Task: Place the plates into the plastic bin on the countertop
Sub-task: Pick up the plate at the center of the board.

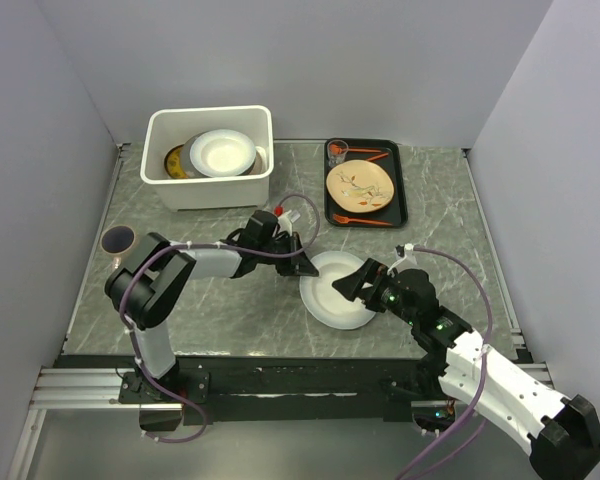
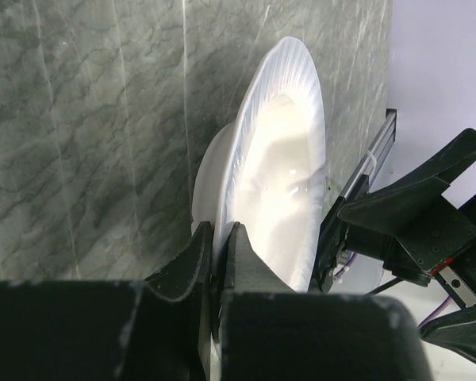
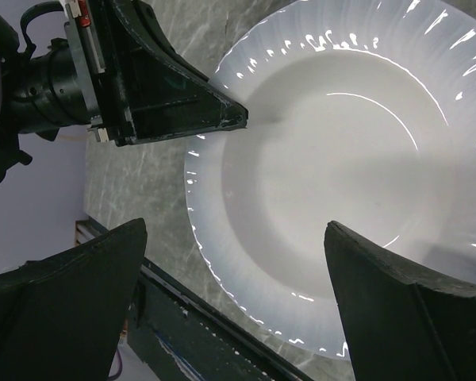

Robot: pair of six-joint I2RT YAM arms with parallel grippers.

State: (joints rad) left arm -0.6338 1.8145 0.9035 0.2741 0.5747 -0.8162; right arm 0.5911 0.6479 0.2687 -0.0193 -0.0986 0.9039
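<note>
A white plate (image 1: 335, 292) lay mid-tabletop (image 1: 230, 310), held by its rim.
The left gripper (image 1: 300, 254) was clamped on the plate's far-left rim, one finger on each face of it. The right gripper (image 1: 357, 280) hung over the plate's near-right side with its jaws spread wide, gripping nothing. The bin (image 1: 208, 190) stood well apart at the far left of the tabletop, with more plates (image 1: 222, 152) inside. A black tray (image 1: 400, 190) lay to the bin's right.
</note>
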